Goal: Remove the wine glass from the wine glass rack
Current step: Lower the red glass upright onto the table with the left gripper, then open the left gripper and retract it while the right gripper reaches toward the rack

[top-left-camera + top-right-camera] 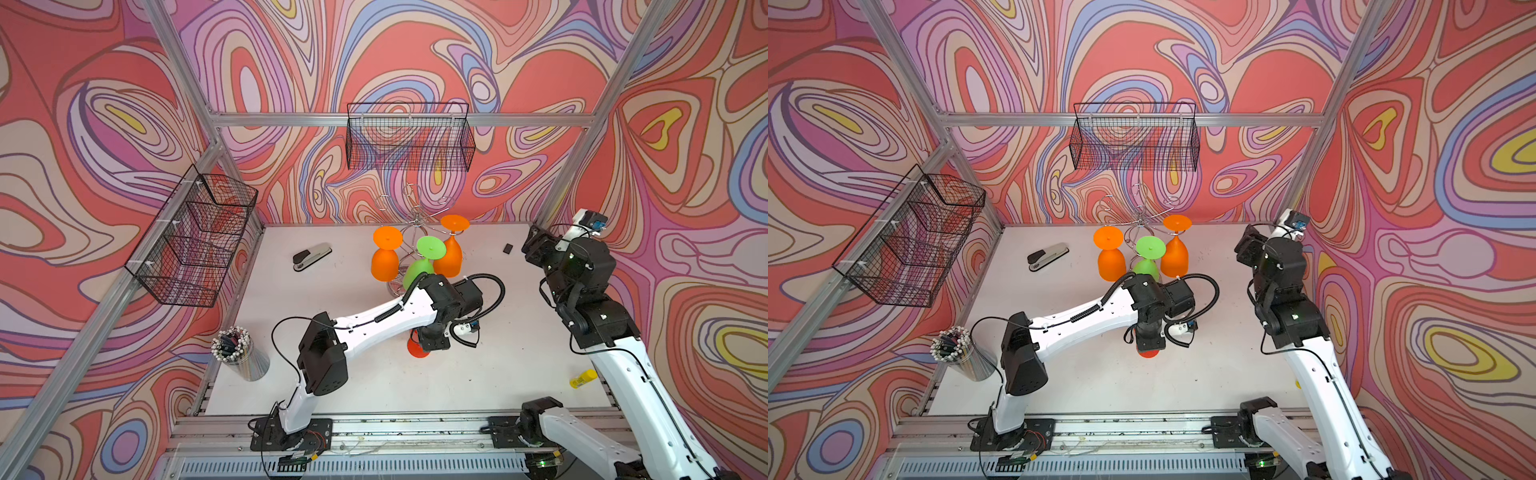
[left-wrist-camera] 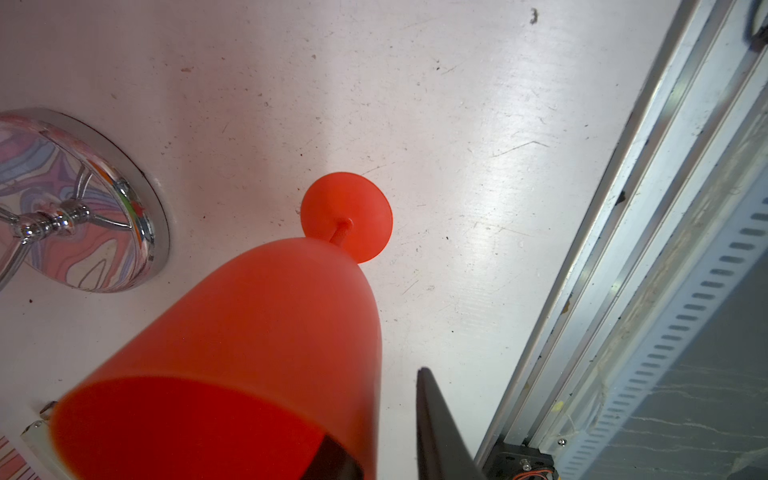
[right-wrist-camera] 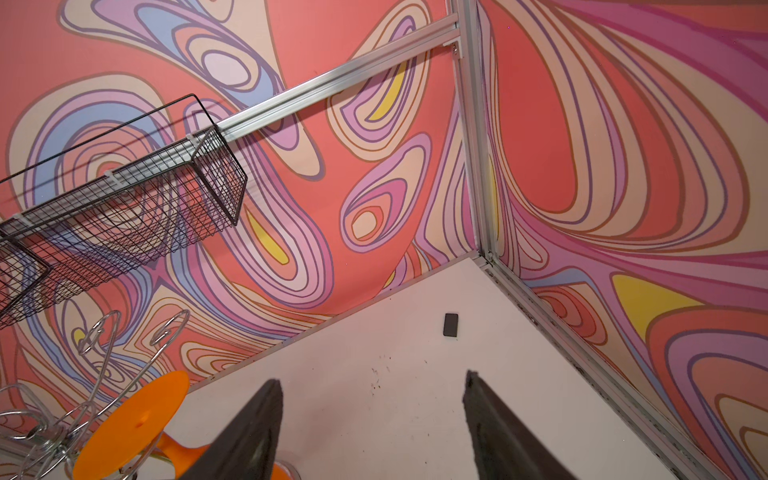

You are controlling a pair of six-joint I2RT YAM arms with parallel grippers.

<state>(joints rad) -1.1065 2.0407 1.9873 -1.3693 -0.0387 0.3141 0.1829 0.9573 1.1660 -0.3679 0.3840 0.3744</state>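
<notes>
Fingers [image 2: 438,419] of your left gripper [image 2: 380,415] straddle the rim of the red wine glass [image 2: 266,332]. In the left wrist view you see one dark finger through the bowl wall from inside. Its partner is outside, with a strip of table showing between it and the bowl, so the jaws are narrowly parted and do not pinch the wall. The glass stands upright, mouth toward the wrist, with its round foot on the white table [image 2: 478,166]. It is off the wine glass rack [image 1: 415,220], near the rack's chrome disc base but apart from it, on the side closer to your arm mounts. On the rack's hook arms, two orange glasses [image 1: 384,262] and a green glass [image 1: 419,266] hang foot-up around the twisted stem. Your right gripper [image 3: 370,415] is spread wide with nothing between its fingers. It is raised over the far right corner of the table, where a small black block [image 3: 451,324] lies. Farther out, you have a stapler [image 1: 311,255] left of the rack and a cup of pencils [image 1: 241,353] at the left edge. A small yellow item [image 1: 582,378] lies by the right arm, and black mesh baskets [image 1: 409,137] hang on the frame.
</notes>
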